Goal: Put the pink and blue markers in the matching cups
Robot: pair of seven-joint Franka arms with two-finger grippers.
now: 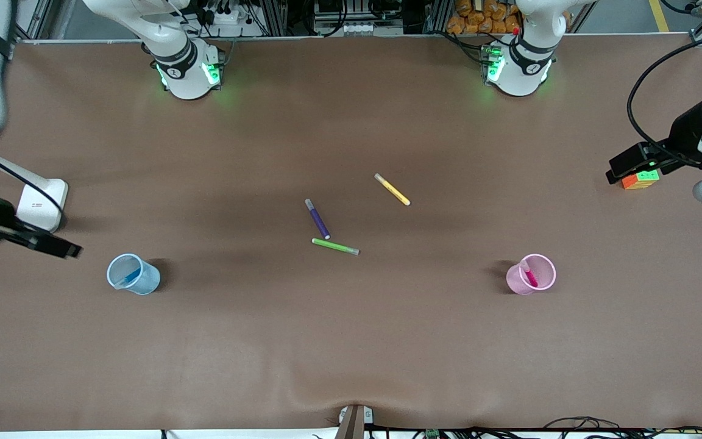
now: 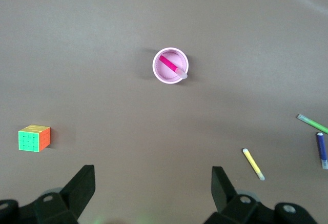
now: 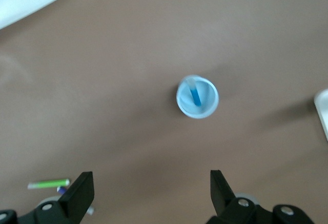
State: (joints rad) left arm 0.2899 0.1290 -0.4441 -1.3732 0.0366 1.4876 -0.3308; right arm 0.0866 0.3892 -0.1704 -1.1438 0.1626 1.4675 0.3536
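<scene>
Sorting looks finished: the pink marker (image 1: 529, 275) stands in the pink cup (image 1: 540, 285), the blue marker (image 1: 130, 277) in the blue cup (image 1: 144, 283). The left hand (image 2: 154, 190) and right hand (image 3: 152, 190), both wide and empty, need only retreat.

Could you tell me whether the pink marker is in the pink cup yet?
In: the pink marker leans inside the upright pink cup, its pale tip at the rim.

Robotics lab: two arm bases (image 1: 189, 70) glowing green are standing on a brown-covered table (image 1: 351, 341); aluminium framing and cabling (image 1: 351, 18) are running along its edge.
</scene>
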